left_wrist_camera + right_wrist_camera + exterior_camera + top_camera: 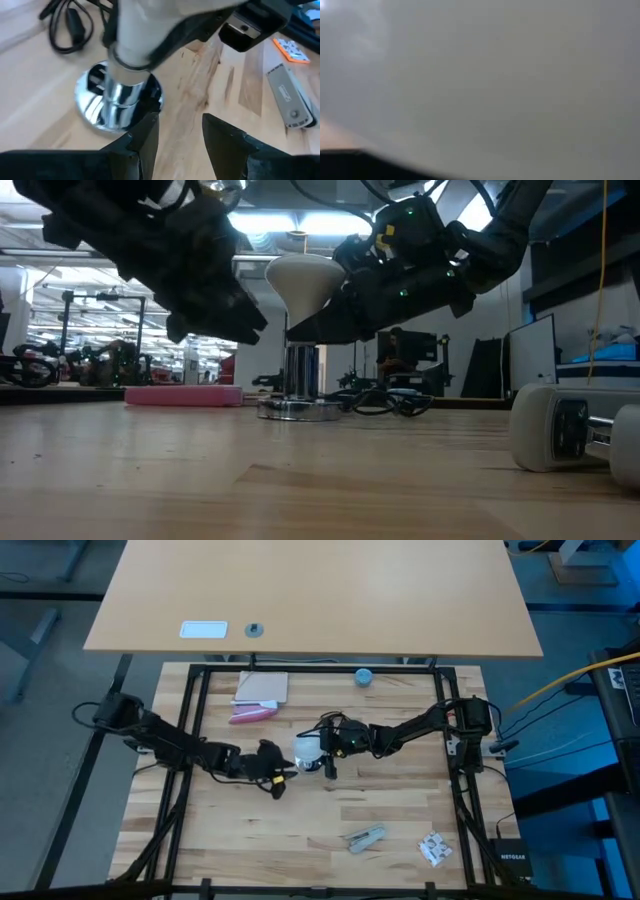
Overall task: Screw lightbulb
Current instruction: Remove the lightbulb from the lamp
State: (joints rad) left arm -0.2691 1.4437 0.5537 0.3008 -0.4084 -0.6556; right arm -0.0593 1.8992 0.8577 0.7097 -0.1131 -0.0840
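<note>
The white lightbulb (305,280) stands dome up with its narrow neck (131,47) in a chrome socket post (300,370). The post stands on a round shiny base (92,100) at mid-table. My right gripper (322,748) reaches in from the table's right and is shut on the bulb (307,751). The bulb's blurred surface (495,75) fills the right wrist view. My left gripper (180,135) is open just left of the post, well above the base (272,766), and touches nothing that I can see. My right gripper holds the lightbulb by its tapering side below the dome (325,295), with a dark finger (200,25) lying across it. The fingers come from the table's right, slanting down. The bulb stays upright with its neck in the chrome socket. The second finger is hidden behind the bulb.
A black cord (70,30) lies behind the base. A pink piece (250,713) and a tan pad (262,687) lie at the far left. A grey tool (367,837) and a small packet (434,848) lie near the front right. A blue cap (363,676) sits at the far edge.
</note>
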